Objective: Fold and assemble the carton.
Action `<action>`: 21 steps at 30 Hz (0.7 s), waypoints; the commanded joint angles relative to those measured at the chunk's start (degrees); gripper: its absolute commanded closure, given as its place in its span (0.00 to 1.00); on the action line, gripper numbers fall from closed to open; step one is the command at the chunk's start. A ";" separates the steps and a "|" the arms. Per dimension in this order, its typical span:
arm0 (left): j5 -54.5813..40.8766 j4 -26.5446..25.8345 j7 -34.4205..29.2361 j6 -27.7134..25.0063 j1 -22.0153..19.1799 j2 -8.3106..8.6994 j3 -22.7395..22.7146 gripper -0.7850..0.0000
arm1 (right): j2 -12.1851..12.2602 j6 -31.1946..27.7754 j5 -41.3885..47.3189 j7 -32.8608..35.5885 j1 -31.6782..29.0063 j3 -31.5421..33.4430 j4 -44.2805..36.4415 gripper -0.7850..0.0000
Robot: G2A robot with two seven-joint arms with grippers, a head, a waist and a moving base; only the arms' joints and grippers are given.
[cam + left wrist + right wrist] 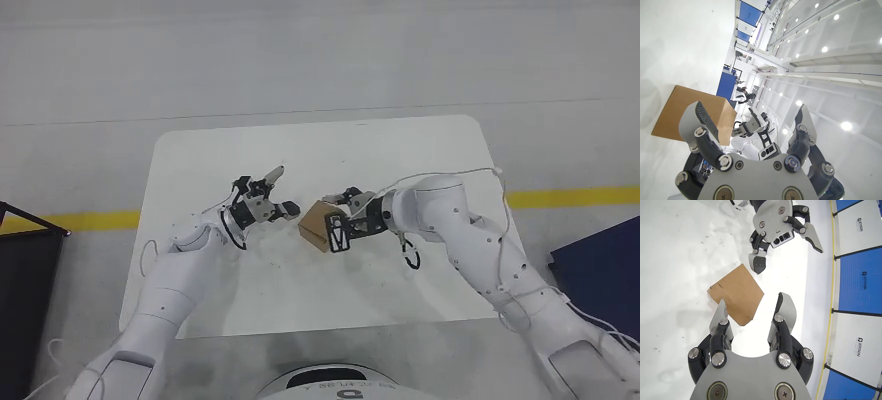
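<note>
A small brown carton [320, 225] sits near the middle of the white table [400, 160], folded into a box shape with its faces shut. My right gripper [343, 217] is at its right side, open, and straddles one corner of the carton [738, 292]; one finger [721, 309] lies against the cardboard. My left gripper [281, 193] hovers just left of the carton, open and holding nothing. In the left wrist view the carton [683, 106] lies beside one finger pad [706, 121], with the right gripper [745, 128] beyond it. The right wrist view shows the left gripper [789, 260] past the carton.
The table has bare room all round the carton, with edges on every side. Blue and white barrier panels [857, 279] stand on the floor off the table's side. A yellow floor line [570, 197] runs under the table.
</note>
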 commanded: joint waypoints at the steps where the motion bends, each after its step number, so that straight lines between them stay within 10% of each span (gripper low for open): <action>1: -0.11 -0.01 0.31 -0.21 0.00 -0.11 0.29 0.00 | -0.07 -0.21 -0.92 0.04 0.69 -1.04 0.04 0.40; 8: -0.13 0.28 1.25 -0.50 -0.44 -0.32 0.79 0.00 | 0.55 -0.21 -3.33 0.76 2.30 -3.60 -0.32 0.27; 16: 0.15 0.61 1.73 -0.52 -1.48 -0.58 1.50 0.00 | 2.82 -0.21 -2.42 3.22 3.30 -7.02 -2.79 0.50; 21: 0.05 1.04 1.53 -0.75 -1.96 -0.74 1.87 0.00 | 3.72 -0.21 -0.90 4.20 5.07 -9.45 -3.60 0.44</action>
